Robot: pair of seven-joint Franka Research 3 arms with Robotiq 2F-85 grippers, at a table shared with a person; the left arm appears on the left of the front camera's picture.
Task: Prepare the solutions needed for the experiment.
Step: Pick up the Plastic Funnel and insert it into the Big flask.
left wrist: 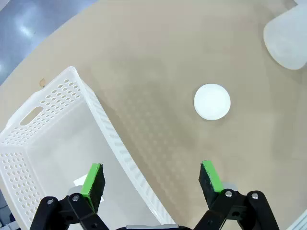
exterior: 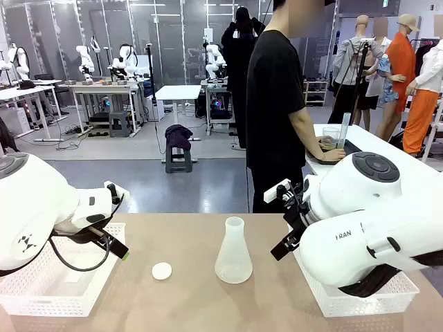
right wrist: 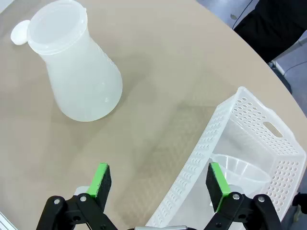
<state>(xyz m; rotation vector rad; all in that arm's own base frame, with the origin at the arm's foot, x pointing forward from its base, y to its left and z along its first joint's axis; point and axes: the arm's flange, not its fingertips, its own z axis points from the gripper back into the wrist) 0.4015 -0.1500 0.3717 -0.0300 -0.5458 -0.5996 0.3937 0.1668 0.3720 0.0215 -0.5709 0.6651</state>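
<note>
A frosted translucent conical flask [exterior: 234, 252] stands upright and uncapped at the middle of the table; the right wrist view has the flask [right wrist: 79, 72] at upper left. The pale yellow-green solutions are out of view; the flask looks empty. A small white round cap [exterior: 161, 271] lies left of it on the table, and the left wrist view catches this cap [left wrist: 212, 101] too. My left gripper [left wrist: 152, 181] hangs open over the left basket's rim, holding nothing. Open and empty as well, my right gripper [right wrist: 159, 182] hovers between the flask and the right basket.
A white perforated basket [exterior: 41, 290] sits at the table's left. Another basket [right wrist: 268, 143] at the right holds a clear funnel [right wrist: 240, 172]. A person [exterior: 277, 104] stands beyond the far edge, turned to a side table with a beaker [exterior: 331, 137] and a thin cylinder [exterior: 344, 130].
</note>
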